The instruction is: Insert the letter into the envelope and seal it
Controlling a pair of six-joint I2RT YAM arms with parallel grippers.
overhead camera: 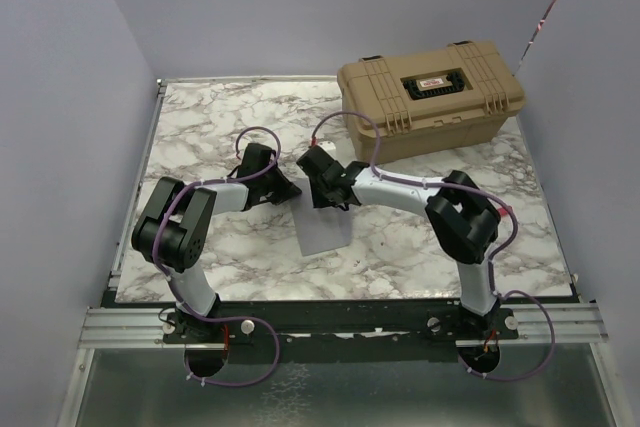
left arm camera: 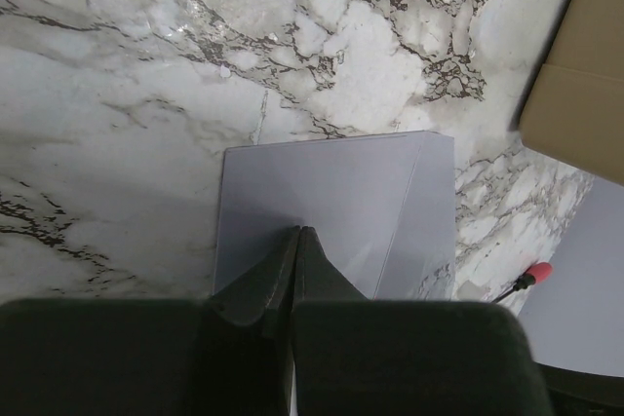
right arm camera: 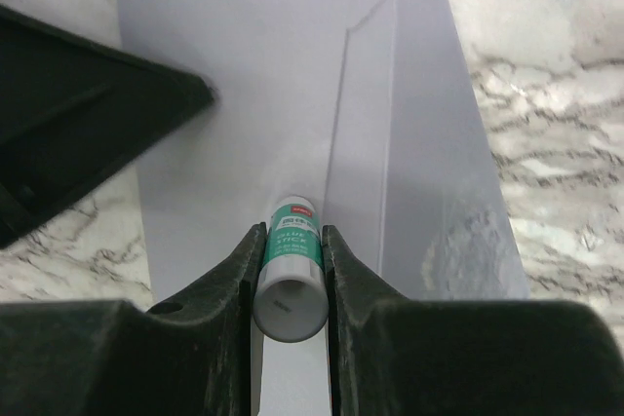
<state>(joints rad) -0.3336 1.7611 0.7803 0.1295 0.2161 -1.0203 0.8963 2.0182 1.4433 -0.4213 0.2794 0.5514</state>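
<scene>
Blue-grey paper is seen near the middle of the white-and-grey marble tabletop (overhead camera: 200, 127), a little closer to its near edge than to its far edge. The envelope (overhead camera: 325, 235) is laid flat there. A straight fold line runs along its length and a narrower strip is set off on one side; whether that strip is stuck down cannot be told. In the top view the envelope's far end is covered by both grippers, which are brought over it from the left and the right. The left gripper (left arm camera: 299, 233) is closed with nothing between its fingers, the two black tips being brought together into one point that is set on the envelope's surface. The right gripper (right arm camera: 291, 231) is closed on a glue stick (right arm camera: 290, 275), a white tube with a teal label. The tube is clamped between the two fingers and pointed at the paper beside the fold line; whether its far end touches the sheet cannot be told. In the right wrist view part of the envelope's left edge is hidden by a finger (right arm camera: 88, 114) of the left gripper. A tan toolbox (overhead camera: 432, 97) with a black handle is stood at the far right corner of the tabletop, well apart from the envelope, and its edge is caught in the left wrist view. Pale lilac-grey walls (overhead camera: 300, 7) are set along the left, far and right edges.
</scene>
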